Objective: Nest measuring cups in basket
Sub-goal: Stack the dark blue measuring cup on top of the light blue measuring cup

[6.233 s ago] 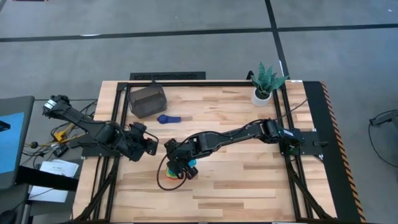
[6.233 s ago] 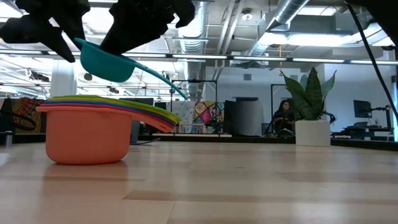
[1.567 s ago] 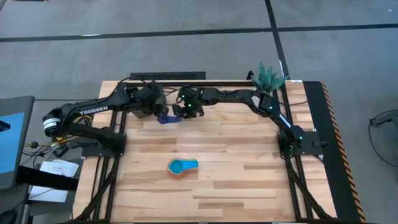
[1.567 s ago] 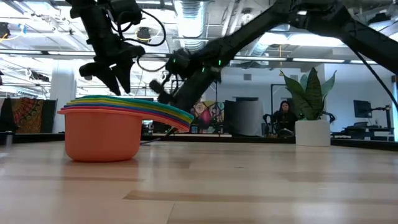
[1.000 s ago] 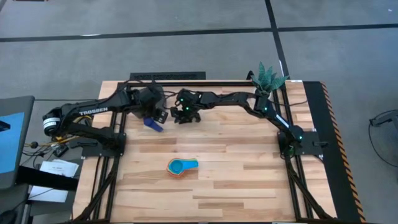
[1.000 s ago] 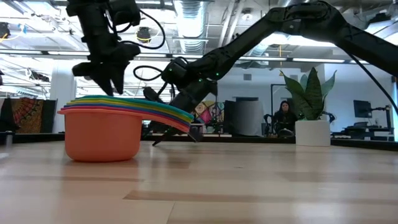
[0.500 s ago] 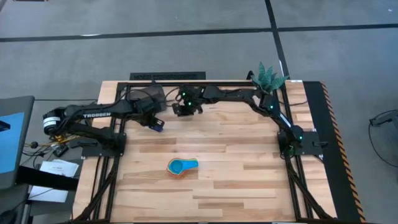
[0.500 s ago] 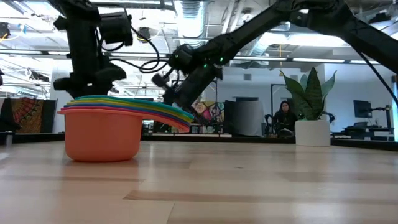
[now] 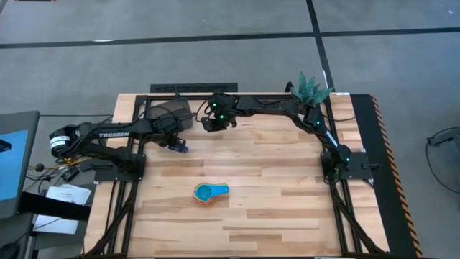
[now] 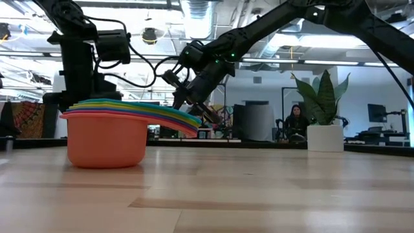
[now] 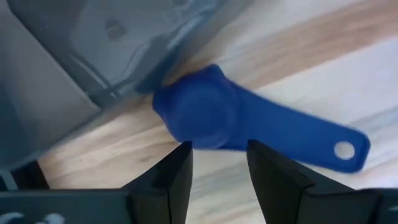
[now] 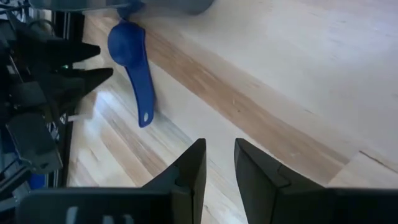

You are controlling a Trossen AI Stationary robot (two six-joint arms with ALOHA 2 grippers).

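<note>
Since the dark blue cup (image 11: 205, 118) lies bowl-down against the basket (image 11: 106, 56), we straddle it with the left gripper (image 11: 217, 163), jaws apart and empty; we should close squarely. Our right gripper (image 12: 217, 163), narrowly parted, holds nothing nearby.

Bright even overhead light, soft shadows, wrist views blurred
</note>
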